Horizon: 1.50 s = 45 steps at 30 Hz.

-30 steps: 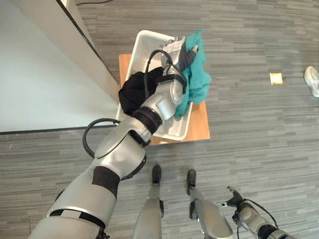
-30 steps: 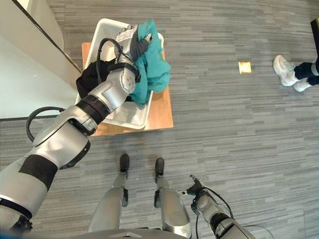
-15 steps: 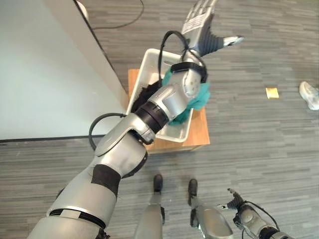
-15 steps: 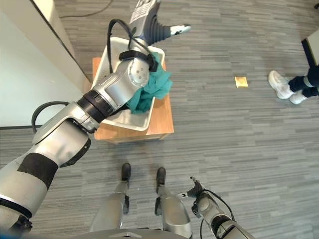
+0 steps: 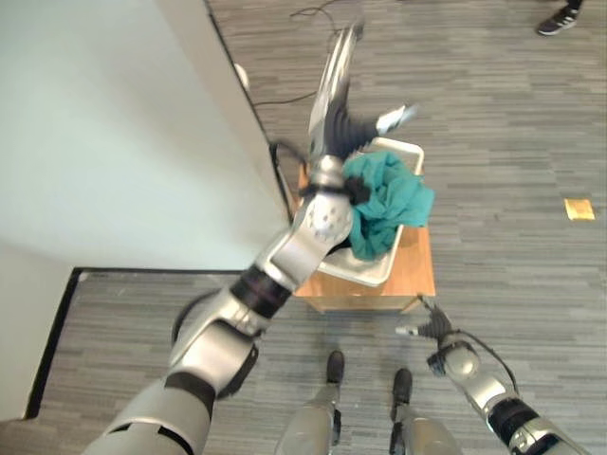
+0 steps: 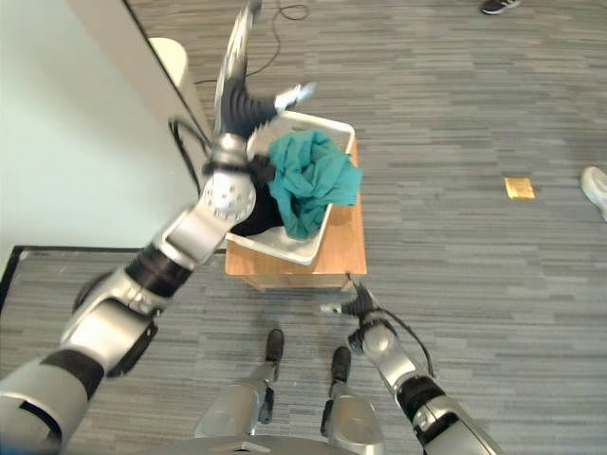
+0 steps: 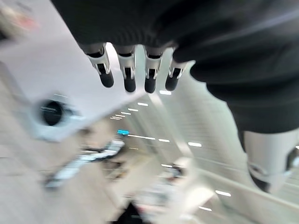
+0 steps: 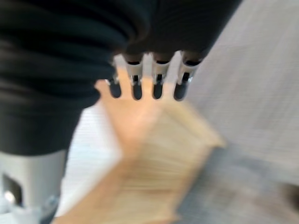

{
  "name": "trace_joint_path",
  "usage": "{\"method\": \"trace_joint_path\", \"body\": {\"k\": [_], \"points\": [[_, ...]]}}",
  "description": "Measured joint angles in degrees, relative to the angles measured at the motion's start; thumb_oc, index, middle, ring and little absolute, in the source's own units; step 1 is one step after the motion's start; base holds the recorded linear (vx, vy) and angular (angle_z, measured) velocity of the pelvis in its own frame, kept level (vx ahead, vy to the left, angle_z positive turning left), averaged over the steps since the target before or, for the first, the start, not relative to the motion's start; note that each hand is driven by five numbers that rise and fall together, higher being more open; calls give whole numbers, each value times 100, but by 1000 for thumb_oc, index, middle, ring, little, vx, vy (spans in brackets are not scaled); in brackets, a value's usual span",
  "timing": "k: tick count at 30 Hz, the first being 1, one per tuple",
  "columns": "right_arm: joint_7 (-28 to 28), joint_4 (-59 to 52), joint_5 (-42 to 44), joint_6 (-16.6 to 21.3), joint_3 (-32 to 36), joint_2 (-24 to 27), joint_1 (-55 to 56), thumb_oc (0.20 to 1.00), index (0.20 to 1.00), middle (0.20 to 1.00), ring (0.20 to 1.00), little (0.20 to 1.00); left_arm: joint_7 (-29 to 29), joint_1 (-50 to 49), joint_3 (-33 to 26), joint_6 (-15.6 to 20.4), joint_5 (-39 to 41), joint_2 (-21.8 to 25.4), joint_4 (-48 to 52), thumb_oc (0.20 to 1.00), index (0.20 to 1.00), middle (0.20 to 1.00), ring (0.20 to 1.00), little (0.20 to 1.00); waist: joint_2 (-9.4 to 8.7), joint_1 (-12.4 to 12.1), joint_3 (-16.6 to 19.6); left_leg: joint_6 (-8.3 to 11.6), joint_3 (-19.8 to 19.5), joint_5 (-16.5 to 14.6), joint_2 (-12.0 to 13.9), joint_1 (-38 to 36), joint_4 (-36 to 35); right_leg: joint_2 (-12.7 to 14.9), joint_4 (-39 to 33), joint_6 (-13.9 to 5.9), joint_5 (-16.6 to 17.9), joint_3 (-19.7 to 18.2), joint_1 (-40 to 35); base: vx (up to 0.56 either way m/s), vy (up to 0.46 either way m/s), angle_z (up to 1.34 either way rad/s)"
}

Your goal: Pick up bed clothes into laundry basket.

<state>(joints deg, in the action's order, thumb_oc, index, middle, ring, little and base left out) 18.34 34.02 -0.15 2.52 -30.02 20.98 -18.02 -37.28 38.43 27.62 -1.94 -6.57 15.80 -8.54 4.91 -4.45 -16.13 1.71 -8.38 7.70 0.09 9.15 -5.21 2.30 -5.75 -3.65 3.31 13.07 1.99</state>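
L hand (image 5: pixel 343 104) was raised high above the laundry basket (image 6: pixel 334 126), fingers straight and spread, thumb out to the side, holding nothing; its own wrist view showed the fingers (image 7: pixel 127 77) straight in a row w/ dark tips and the thumb apart, nothing in the palm. Basket was white plastic, sitting on a small wooden stand (image 6: pixel 346 256) next to the pale wall (image 5: pixel 114 142). Teal garment (image 6: pixel 311 180) lay bunched in the basket, piled up over the rim on the side away from the wall, part of it hanging past the edge. A dark garment (image 6: pixel 254 216) sat lower in the basket beside the teal one, mostly hidden behind the L forearm. R hand (image 6: pixel 358 305) was low, near the front edge of the stand but not touching it, fingers relaxed and holding nothing; R wrist view showed its fingers (image 8: pixel 157 86) straight w/ the blurred wooden stand past them. Floor was grey striped carpet (image 5: pixel 512 114); a small yellow square (image 5: pixel 579 209) lay on it well off to the robot's R, apart from the stand. A person's shoe (image 5: pixel 557 21) showed at the far edge of the floor, another shoe (image 6: pixel 596 190) at the R edge.
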Motion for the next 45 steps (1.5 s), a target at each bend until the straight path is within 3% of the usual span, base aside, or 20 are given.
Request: {"method": "trace_joint_path", "body": {"k": [1,6,8,13,14,20,21,22,23,24,26,29,31,34,36,43,45], "points": [[105,-196,-20,-2,-33,57,-183,1000,1000,1000,1000,1000,9,-788,-60,3,164,16,23,1000,1000,1000,1000,1000,49,-137,-3,25,-194,23,12,-20,1,6,-28,37,-78,174,-117,17,-69,70],[399,248,-434,-378,55,105,-434,1000,1000,1000,1000,1000,57,-2448,-646,305,653,20,-377,1000,1000,1000,1000,1000,125,-789,2,98,-493,2,-24,-21,0,-4,0,59,-203,428,-236,17,-61,35],[410,148,-447,-376,-38,64,-310,1000,1000,1000,1000,1000,174,-2927,-1015,442,878,-28,-601,1000,1000,1000,1000,1000,139,-771,15,129,-470,-25,-46,-88,0,5,-20,49,-210,358,-278,38,-80,-8],[357,-57,-508,-375,-287,70,-24,1000,1000,1000,1000,1000,431,-3670,-1177,620,1318,-13,-658,1000,1000,1000,1000,1000,190,-902,11,111,-512,-10,-44,-215,0,17,-31,54,-242,453,-440,3,-61,7],[354,-56,-614,-371,-356,47,-20,1000,1000,1000,1000,1000,507,-3703,-1197,719,1334,-66,-641,1000,1000,1000,1000,1000,229,-1014,16,125,-559,-3,-38,-233,1,-27,-31,61,-245,478,-468,-30,-40,15],[99,-149,-599,-293,-636,18,65,1000,1000,1000,1000,1000,952,-3732,-1085,1048,2183,-343,-565,1000,1000,1000,1000,1000,506,-1087,53,259,-970,-46,-48,-119,43,-130,4,162,-343,928,-647,-39,-58,37],[81,-181,-596,-264,-674,-36,101,1000,1000,1000,1000,1000,1046,-3711,-1074,1088,2244,-371,-542,1000,1000,1000,1000,1000,559,-1170,54,297,-950,-75,-35,-71,68,-191,8,172,-334,954,-655,-167,-115,82],[92,-210,-531,-142,-692,-64,241,1000,1000,1000,1000,1000,1151,-3541,-988,1122,2369,-456,-555,1000,1000,1000,1000,1000,588,-1056,66,481,-278,-472,83,279,340,-136,7,209,-324,1447,-669,-48,-123,162],[-32,-291,-415,-97,-776,-54,290,1000,1000,1000,1000,1000,1286,-3283,-986,1132,2425,-542,-614,1000,1000,1000,1000,1000,444,-865,52,562,1281,-855,410,525,520,116,10,299,-387,1967,-641,45,-60,217],[-114,-420,-410,-82,-881,-58,298,1000,1000,1000,1000,1000,1353,-3120,-990,1155,2437,-599,-621,1000,1000,1000,1000,1000,300,-809,59,419,2077,-732,573,686,626,267,9,351,-453,2225,-616,168,-27,181],[-256,-609,-394,21,-928,-87,279,1000,1000,1000,1000,1000,1427,-3103,-979,1165,2447,-590,-507,1000,1000,1000,1000,1000,246,-852,78,179,2357,-553,653,550,544,408,6,302,-488,2343,-683,208,-37,83],[-315,-902,-380,207,-713,-199,294,1000,1000,1000,1000,1000,1735,-3696,-921,1370,2669,-436,325,1000,1000,1000,1000,1000,503,-1062,424,-96,2062,-202,470,-181,209,234,65,-111,-671,2660,-1204,188,-5,47],[-299,-968,-383,227,-467,-485,275,1000,1000,1000,1000,1000,1785,-3866,-878,1441,2767,-182,674,1000,1000,1000,1000,1000,176,-1150,544,-123,1841,-50,278,-273,20,387,147,-266,-779,2655,-1206,112,25,40],[-289,-1065,-384,257,-332,-615,337,1000,1000,1000,1000,1000,1860,-3734,-812,1434,2899,-11,776,1000,1000,1000,1000,1000,-139,-1131,542,-175,1714,-33,125,-231,10,593,346,-247,-819,2493,-1133,77,29,39],[-299,-1137,-381,283,-297,-676,440,1000,1000,1000,1000,1000,1945,-3564,-775,1450,2898,110,789,1000,1000,1000,1000,1000,-229,-1140,545,-283,1720,-110,31,-275,27,728,483,-284,-806,2104,-1070,139,32,4],[-335,-1301,-380,298,-313,-746,469,1000,1000,1000,1000,1000,1818,-3400,-752,1528,2816,127,874,1000,1000,1000,1000,1000,-463,-1137,457,-298,1744,-166,-135,-365,31,758,114,-532,-798,1963,-1333,99,66,-5],[-244,-1337,-382,304,-301,-712,476,1000,1000,1000,1000,1000,1630,-3419,-721,1537,2538,106,893,1000,1000,1000,1000,1000,-478,-1143,438,-212,1597,-327,-135,-293,57,825,650,-688,-1025,2159,-1298,223,127,46]]}}
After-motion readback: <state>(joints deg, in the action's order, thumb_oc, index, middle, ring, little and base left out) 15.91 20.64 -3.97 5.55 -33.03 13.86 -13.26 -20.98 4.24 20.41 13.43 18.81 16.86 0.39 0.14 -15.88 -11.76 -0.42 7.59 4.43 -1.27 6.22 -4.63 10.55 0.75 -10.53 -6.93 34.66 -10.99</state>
